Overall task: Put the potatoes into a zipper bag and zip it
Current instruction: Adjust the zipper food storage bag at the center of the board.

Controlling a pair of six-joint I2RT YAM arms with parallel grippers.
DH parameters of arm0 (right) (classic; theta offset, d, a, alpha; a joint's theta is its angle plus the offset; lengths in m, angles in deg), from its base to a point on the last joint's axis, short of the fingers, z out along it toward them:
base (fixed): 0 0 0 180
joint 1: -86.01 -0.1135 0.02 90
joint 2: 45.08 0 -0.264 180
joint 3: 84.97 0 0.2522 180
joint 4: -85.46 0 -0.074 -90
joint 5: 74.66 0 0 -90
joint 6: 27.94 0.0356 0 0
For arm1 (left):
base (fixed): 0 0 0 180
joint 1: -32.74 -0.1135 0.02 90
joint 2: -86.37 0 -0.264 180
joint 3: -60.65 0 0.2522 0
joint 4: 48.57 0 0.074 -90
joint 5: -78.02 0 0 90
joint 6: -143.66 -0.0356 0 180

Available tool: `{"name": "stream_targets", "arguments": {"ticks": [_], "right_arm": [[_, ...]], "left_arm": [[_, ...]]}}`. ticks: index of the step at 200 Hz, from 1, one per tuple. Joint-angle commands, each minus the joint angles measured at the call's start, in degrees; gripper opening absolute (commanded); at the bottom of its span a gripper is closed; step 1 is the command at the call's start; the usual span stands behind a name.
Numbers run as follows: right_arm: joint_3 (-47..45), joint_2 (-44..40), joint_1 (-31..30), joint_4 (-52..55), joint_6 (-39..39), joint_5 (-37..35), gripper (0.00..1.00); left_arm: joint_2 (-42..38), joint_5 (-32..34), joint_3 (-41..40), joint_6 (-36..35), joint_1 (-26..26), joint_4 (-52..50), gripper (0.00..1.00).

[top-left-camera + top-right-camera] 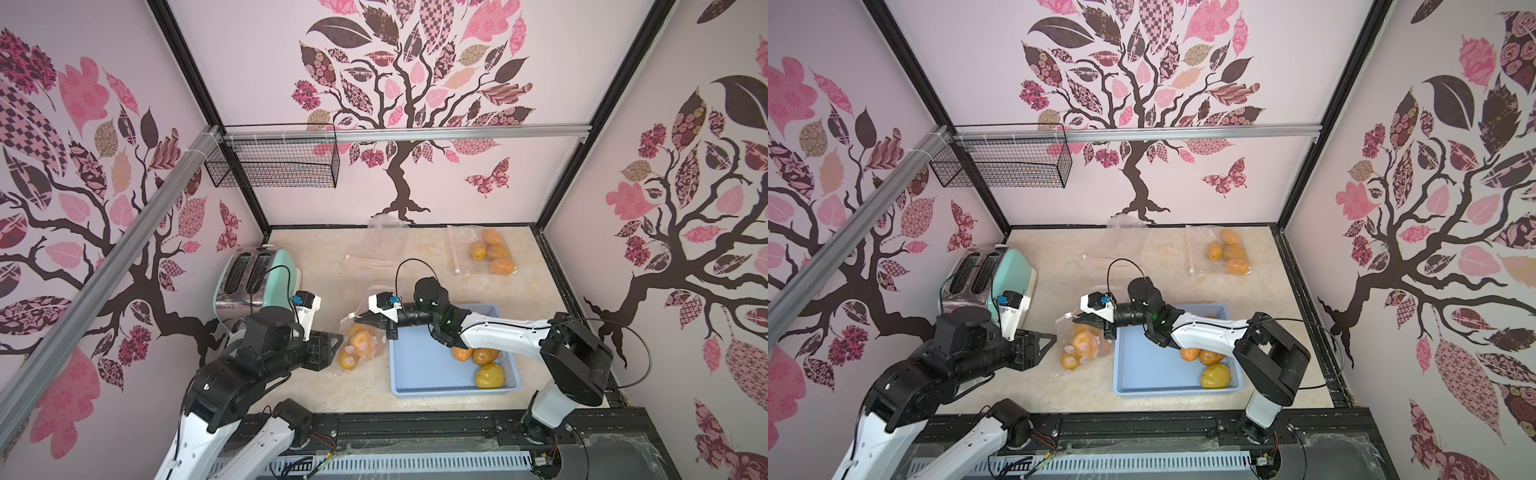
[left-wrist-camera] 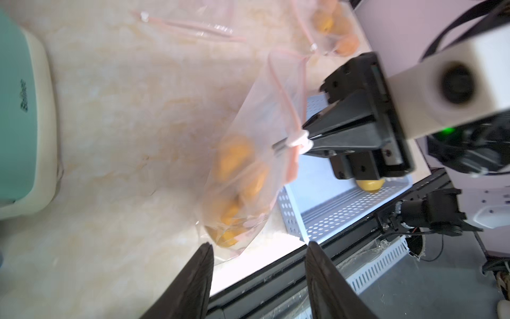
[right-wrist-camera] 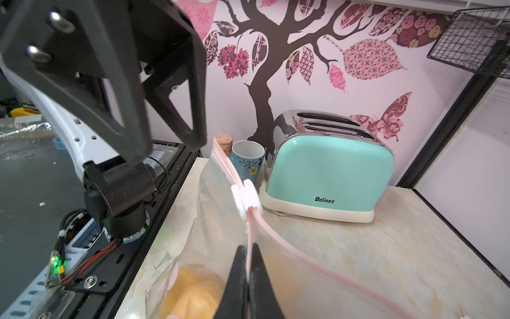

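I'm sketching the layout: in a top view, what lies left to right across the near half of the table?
Mint-green and chrome two-slot toaster → clear zipper bag holding orange-brown potatoes → shallow light-blue perforated plastic basket.

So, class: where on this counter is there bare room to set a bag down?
Bare counter lies between the toaster and the empty bag, and between the basket and the filled bag at the back. Crowded around the held bag, near the left gripper.

Three zipper bags (image 1: 354,345), three unbagged potatoes (image 1: 490,375), one tray (image 1: 419,374), one toaster (image 1: 266,286).
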Motion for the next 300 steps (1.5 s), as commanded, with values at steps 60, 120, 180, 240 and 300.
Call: {"name": "stream_targets", "arguments": {"ticks": [60,120,180,240,300], "right_arm": [[-1.4,-4.8,0.1,-9.2,10.3,0.0,0.00],[-3.1,-7.0,0.0,-5.6,7.0,1.4,0.00],[-3.3,-7.1,-0.1,-4.2,6.1,2.0,0.00],[-4.1,-7.3,-0.1,-4.1,5.5,2.6,0.00],[-3.9,-7.7,-0.1,-2.9,5.4,2.5,0.00]], "left_arm": [[-9.8,-2.5,-10.7,-16.1,0.0,18.8,0.56],[-8.1,-0.8,-12.4,-19.5,0.0,22.5,0.53],[-7.7,-11.0,-15.1,-17.8,0.0,27.4,0.33],[-8.4,-7.7,-15.8,-17.6,0.0,28.9,0.22],[-7.0,-9.3,-15.9,-17.1,0.0,28.9,0.16]]}}
